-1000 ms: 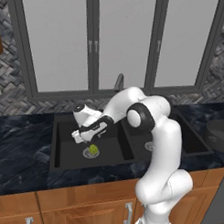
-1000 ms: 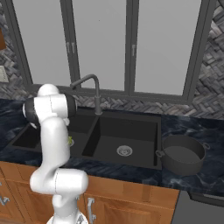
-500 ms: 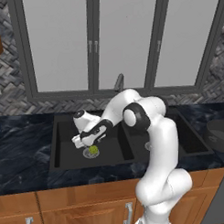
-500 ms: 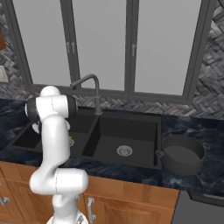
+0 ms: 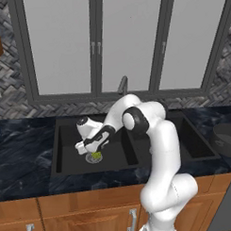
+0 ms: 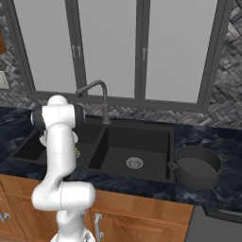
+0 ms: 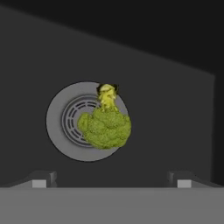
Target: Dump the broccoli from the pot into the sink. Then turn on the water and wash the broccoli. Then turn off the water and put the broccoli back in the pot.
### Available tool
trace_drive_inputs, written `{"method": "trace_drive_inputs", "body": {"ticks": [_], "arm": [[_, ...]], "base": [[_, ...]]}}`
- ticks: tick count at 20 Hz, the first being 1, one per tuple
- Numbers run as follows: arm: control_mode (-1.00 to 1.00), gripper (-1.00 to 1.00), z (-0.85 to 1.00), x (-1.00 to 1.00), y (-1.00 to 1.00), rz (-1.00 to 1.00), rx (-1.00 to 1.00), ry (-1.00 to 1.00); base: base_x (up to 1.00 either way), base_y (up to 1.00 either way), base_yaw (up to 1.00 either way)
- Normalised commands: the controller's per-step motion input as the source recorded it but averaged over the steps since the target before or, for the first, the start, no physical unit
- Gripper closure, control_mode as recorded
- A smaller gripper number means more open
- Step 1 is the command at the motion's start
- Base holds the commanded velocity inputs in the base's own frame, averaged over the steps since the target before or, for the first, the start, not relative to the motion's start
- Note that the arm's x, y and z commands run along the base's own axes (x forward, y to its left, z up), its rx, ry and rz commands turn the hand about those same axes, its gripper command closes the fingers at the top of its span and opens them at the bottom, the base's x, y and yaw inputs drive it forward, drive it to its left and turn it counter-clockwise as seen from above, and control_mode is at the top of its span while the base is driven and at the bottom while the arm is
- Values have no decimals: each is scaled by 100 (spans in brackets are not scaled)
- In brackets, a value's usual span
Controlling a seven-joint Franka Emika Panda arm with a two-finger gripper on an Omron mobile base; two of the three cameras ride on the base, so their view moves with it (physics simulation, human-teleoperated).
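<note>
The broccoli (image 7: 105, 127), a yellow-green knobbly lump with a pale stalk, lies on the silver drain ring (image 7: 56, 131) of the left basin of the black sink (image 5: 66, 130). My gripper (image 7: 111, 181) hangs open just above it, its two fingertips (image 7: 42, 180) standing wide on either side with nothing between them. In the left base view the hand (image 5: 86, 148) is low inside the basin, right beside the broccoli (image 5: 94, 156). The dark grey pot (image 6: 196, 176) stands upright on the counter right of the sink.
The gooseneck faucet (image 6: 97, 88) rises behind the divider between the basins, with no water running. The right basin has its own drain (image 6: 134, 162). Dark marbled counter (image 5: 22, 152) surrounds the sink; windows stand behind it.
The hand has come almost straight down into the left basin, closer over the broccoli. Its jaws have stayed open and the broccoli has not moved.
</note>
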Motion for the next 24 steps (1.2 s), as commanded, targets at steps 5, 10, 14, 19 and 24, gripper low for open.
{"method": "trace_drive_inputs", "body": {"ticks": [5,10,14,19,24], "arm": [[-100,-100,-21,13,0,0,0,0],[-100,-100,-15,15,0,0,0,0],[-100,-100,-10,18,0,0,0,0],[-100,-100,-7,3,0,0,0,0],[-100,-100,-11,0,0,0,0,0]], "base": [[0,0,0],[0,0,0],[0,0,0],[0,0,0],[0,0,0]]}}
